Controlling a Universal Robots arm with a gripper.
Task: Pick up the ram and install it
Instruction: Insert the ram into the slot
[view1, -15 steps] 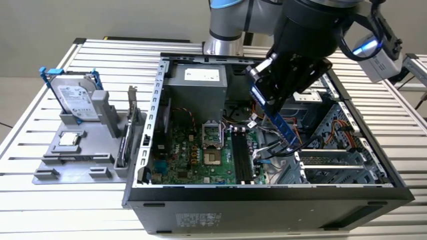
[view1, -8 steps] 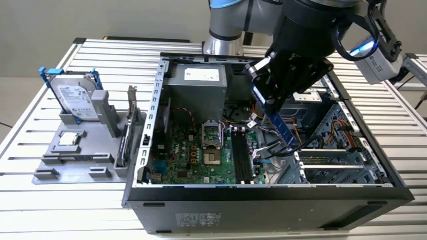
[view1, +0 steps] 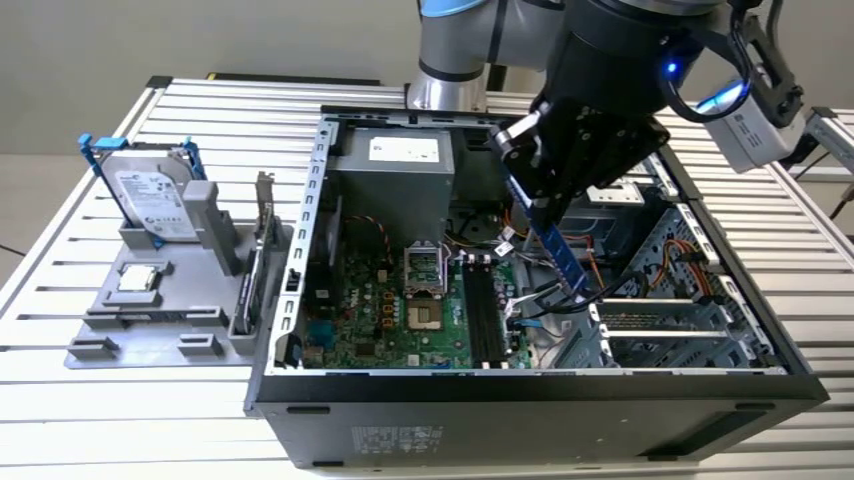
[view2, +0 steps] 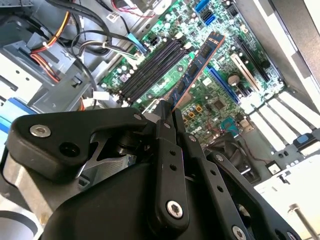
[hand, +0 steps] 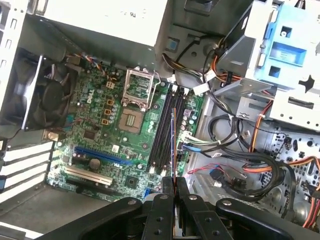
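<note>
My gripper (view1: 541, 205) is shut on the ram (view1: 562, 258), a long blue stick that hangs slanted inside the open computer case (view1: 286, 290). The stick's free end points down toward the motherboard (view1: 387, 300). In the first wrist view the ram (hand: 173, 145) appears edge-on, over the row of black memory slots (hand: 161, 130), with the gripper (hand: 173, 184) clamped on its near end. In the second wrist view the ram (view2: 197, 67) reaches out from the gripper (view2: 167, 109) beside the slots (view2: 150, 70). I cannot tell whether it touches a slot.
A grey holder (view1: 147, 330) on the exterior view's left carries a silver hard drive (view1: 147, 195) and a dark card with a metal bracket (view1: 260, 250). Inside the case are a power supply (view1: 394, 165), loose cables (hand: 235, 165), a fan (hand: 42, 97) and a blue drive cage (hand: 290, 45).
</note>
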